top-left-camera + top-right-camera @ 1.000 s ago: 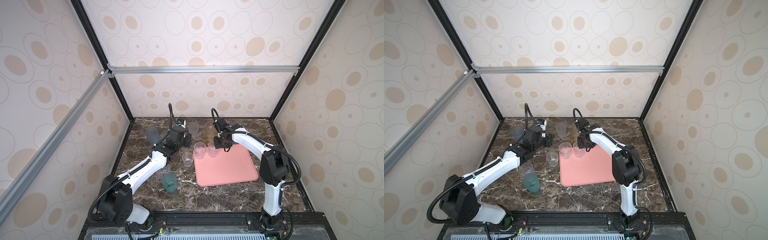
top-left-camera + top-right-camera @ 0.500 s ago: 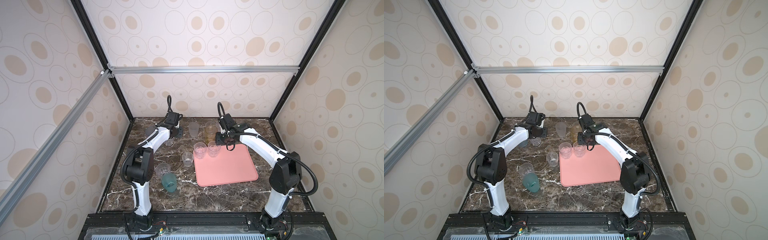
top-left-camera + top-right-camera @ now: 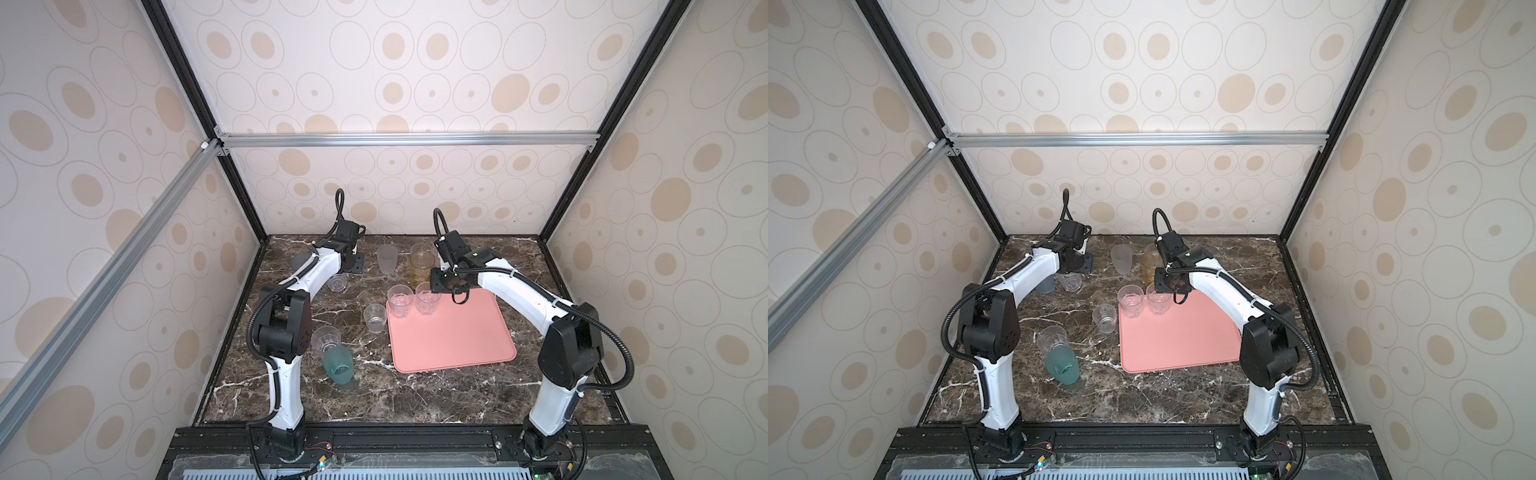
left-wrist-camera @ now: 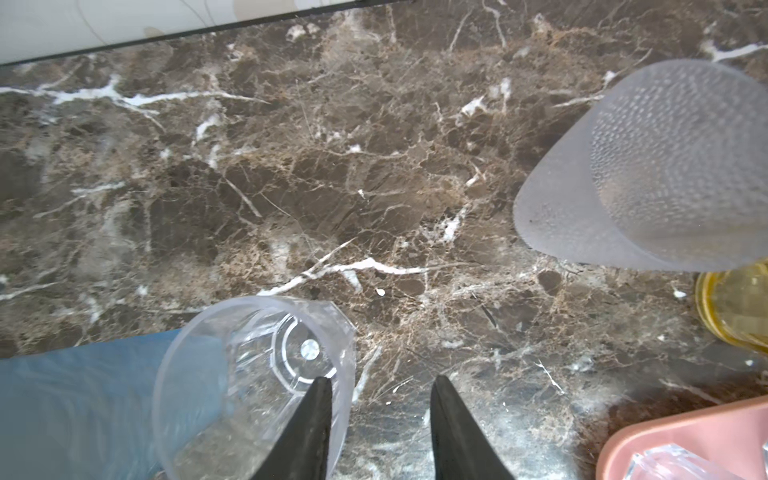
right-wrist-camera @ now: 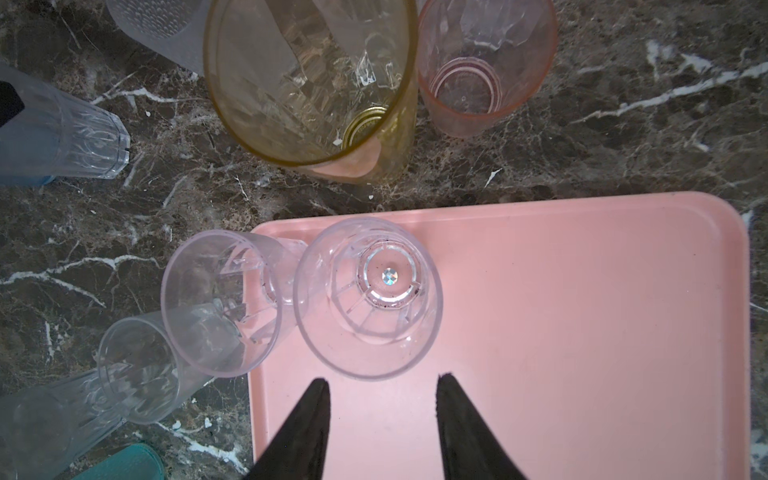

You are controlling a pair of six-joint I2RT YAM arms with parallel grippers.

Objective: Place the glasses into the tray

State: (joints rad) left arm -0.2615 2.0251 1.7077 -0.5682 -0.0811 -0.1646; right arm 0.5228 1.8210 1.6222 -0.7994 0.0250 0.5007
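The salmon-pink tray (image 3: 457, 336) lies right of the table's middle. Two short clear glasses (image 3: 401, 300) (image 3: 427, 297) stand upright on its far left corner. My right gripper (image 5: 382, 379) hangs open over the tray beside the nearer clear glass (image 5: 370, 299), with nothing between its fingers. At the back left, my left gripper (image 4: 380, 380) is open over another clear glass (image 4: 253, 374). One finger (image 4: 316, 415) sits inside its rim and the other stands outside, apart from the wall. A blue-grey glass (image 4: 83, 395) stands right beside it.
A frosted glass (image 3: 387, 258), an amber glass (image 3: 422, 262) and a pink glass (image 5: 484, 66) stand behind the tray. A short clear glass (image 3: 375, 318) stands at the tray's left edge. Nearer the front left are a clear glass (image 3: 326, 338) and a teal glass (image 3: 338, 365).
My left arm has swung from the table's middle to the back left, and its jaws have narrowed. The right gripper has shifted slightly back over the tray's far edge.
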